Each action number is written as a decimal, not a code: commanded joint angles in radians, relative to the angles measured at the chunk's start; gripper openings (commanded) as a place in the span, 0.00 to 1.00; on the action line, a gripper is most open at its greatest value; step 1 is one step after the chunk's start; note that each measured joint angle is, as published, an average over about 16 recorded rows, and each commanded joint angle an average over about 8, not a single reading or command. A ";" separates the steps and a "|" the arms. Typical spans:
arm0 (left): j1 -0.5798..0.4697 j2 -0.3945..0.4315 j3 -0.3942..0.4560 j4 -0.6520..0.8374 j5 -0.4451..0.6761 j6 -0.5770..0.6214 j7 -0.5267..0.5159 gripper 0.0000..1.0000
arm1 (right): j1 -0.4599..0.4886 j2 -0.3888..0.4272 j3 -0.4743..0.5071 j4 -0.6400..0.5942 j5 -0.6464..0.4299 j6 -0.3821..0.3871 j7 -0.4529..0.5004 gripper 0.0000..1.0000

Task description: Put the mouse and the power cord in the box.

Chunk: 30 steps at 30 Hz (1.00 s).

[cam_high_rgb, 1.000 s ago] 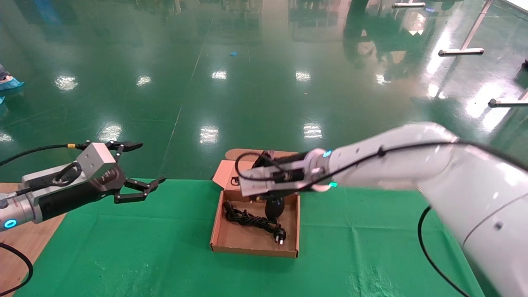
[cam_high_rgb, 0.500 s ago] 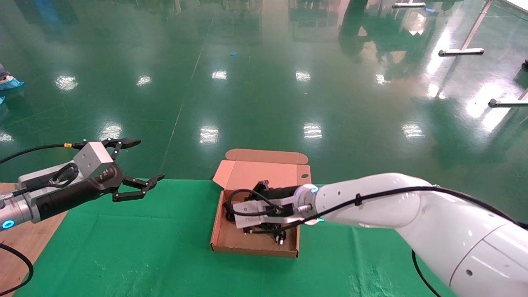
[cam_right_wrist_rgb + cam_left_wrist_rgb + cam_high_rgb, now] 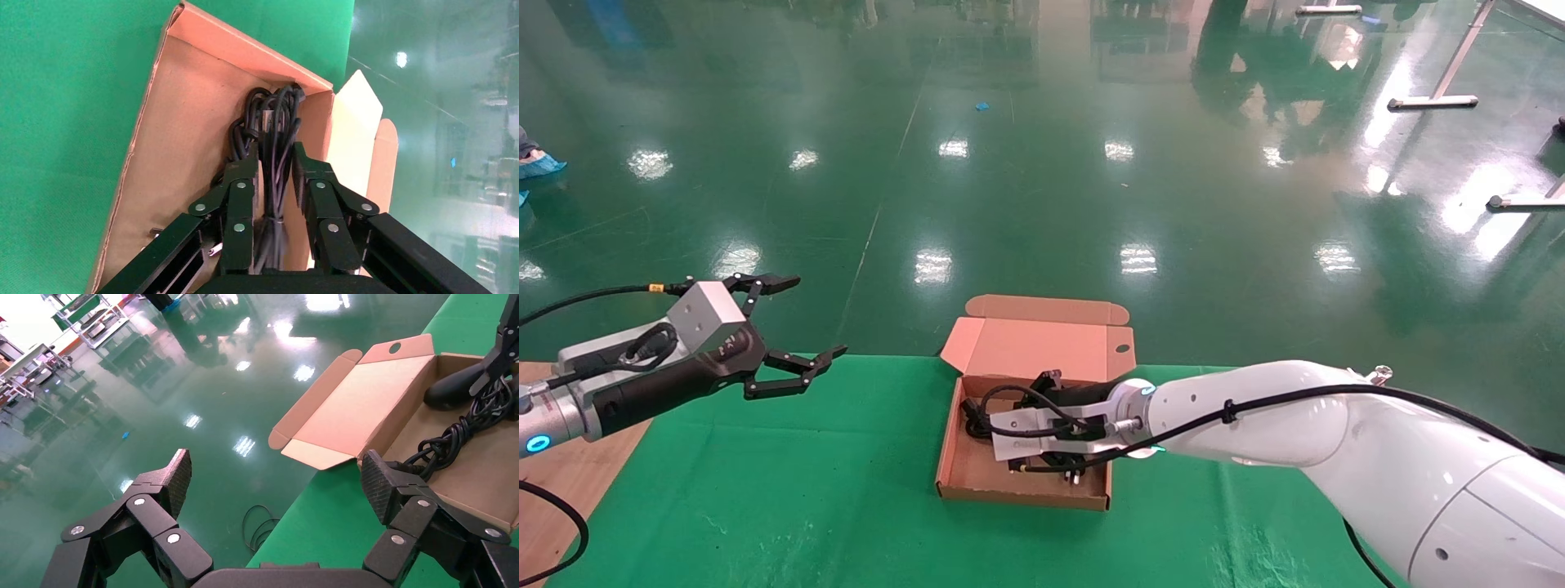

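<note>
The right gripper (image 3: 274, 177) reaches low inside the box (image 3: 977, 482) at the counter's middle, jaws narrowly parted around the mouse's cable (image 3: 272, 122); the mouse (image 3: 453, 386) lies there too. The left gripper (image 3: 797, 331) hovers spread, far left.

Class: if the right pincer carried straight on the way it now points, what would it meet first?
Probably the thick black bundled power cord lying just ahead of the right pincer inside the shallow brown cardboard box, then the box's far corner; depth is unclear.
</note>
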 commanded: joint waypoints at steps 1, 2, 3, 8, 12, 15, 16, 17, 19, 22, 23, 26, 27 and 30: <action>0.000 0.000 0.000 0.000 0.000 0.000 0.000 1.00 | 0.000 0.000 0.002 0.000 -0.001 -0.001 -0.001 1.00; 0.000 0.000 0.000 0.000 0.000 0.000 0.000 1.00 | 0.000 0.000 0.003 -0.001 -0.002 -0.002 -0.002 1.00; 0.000 0.000 0.000 0.000 0.000 0.000 0.000 1.00 | 0.001 0.000 0.004 -0.001 -0.002 -0.003 -0.002 1.00; 0.000 0.001 0.000 -0.001 0.001 -0.001 0.000 1.00 | 0.003 0.000 0.008 -0.001 -0.006 -0.006 -0.004 1.00; 0.002 0.000 0.000 -0.005 0.001 -0.001 -0.004 1.00 | 0.004 0.002 0.012 0.000 -0.007 -0.010 -0.004 1.00; 0.009 -0.005 -0.004 -0.025 -0.001 0.003 -0.020 1.00 | -0.002 0.012 0.027 0.009 0.001 -0.022 0.002 1.00; 0.013 -0.008 -0.007 -0.037 -0.003 0.006 -0.030 1.00 | -0.007 0.019 0.036 0.014 0.007 -0.030 0.005 1.00; 0.018 -0.011 -0.011 -0.051 -0.004 0.009 -0.041 1.00 | -0.013 0.027 0.047 0.021 0.014 -0.039 0.010 1.00; 0.031 -0.020 -0.019 -0.086 -0.009 0.016 -0.070 1.00 | -0.027 0.046 0.075 0.038 0.032 -0.062 0.023 1.00; 0.054 -0.035 -0.033 -0.148 -0.016 0.030 -0.122 1.00 | -0.053 0.084 0.127 0.071 0.066 -0.106 0.045 1.00; 0.062 -0.041 -0.038 -0.170 -0.019 0.035 -0.140 1.00 | -0.062 0.097 0.144 0.082 0.077 -0.120 0.053 1.00; 0.085 -0.056 -0.053 -0.233 -0.027 0.048 -0.193 1.00 | -0.088 0.135 0.196 0.116 0.111 -0.164 0.076 1.00; 0.093 -0.062 -0.058 -0.255 -0.029 0.053 -0.210 1.00 | -0.097 0.148 0.214 0.127 0.122 -0.179 0.084 1.00; 0.116 -0.077 -0.073 -0.319 -0.037 0.067 -0.264 1.00 | -0.123 0.186 0.267 0.160 0.156 -0.223 0.107 1.00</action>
